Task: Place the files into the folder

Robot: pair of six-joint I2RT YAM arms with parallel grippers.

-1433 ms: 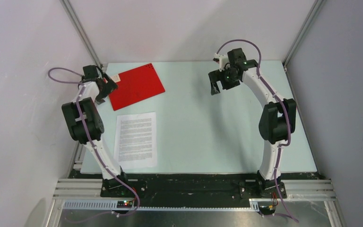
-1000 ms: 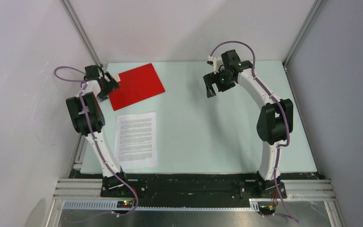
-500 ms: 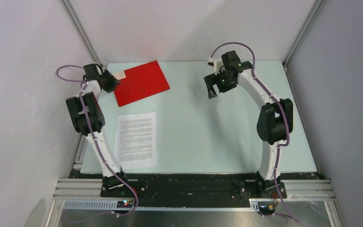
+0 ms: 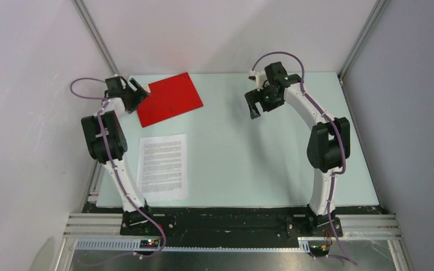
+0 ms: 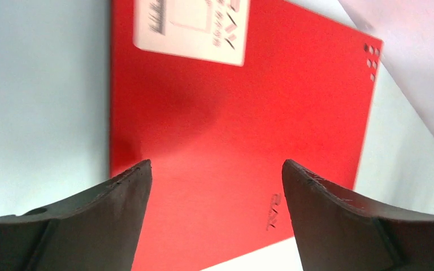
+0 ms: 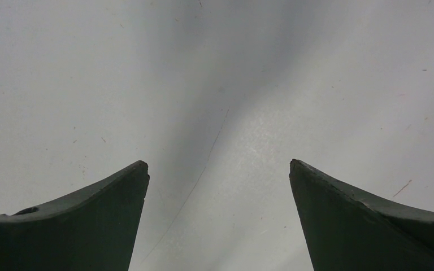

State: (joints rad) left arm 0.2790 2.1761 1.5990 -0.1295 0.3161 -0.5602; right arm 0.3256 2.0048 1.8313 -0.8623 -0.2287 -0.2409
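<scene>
My left fingers (image 4: pixel 137 90) stood spread apart above the folder's (image 4: pixel 169 100) left end, released and grasping nothing. The folder lay closed, red cover up, at eleven o'clock on the counter (image 4: pixel 260 164), its white label (image 5: pixel 191 28) below my left wrist. One printed sheet of the files (image 4: pixel 163 165) lay flat at eight o'clock, just apart from the folder. My right fingers (image 4: pixel 253 108) hung released at twelve o'clock over the counter, holding nothing
</scene>
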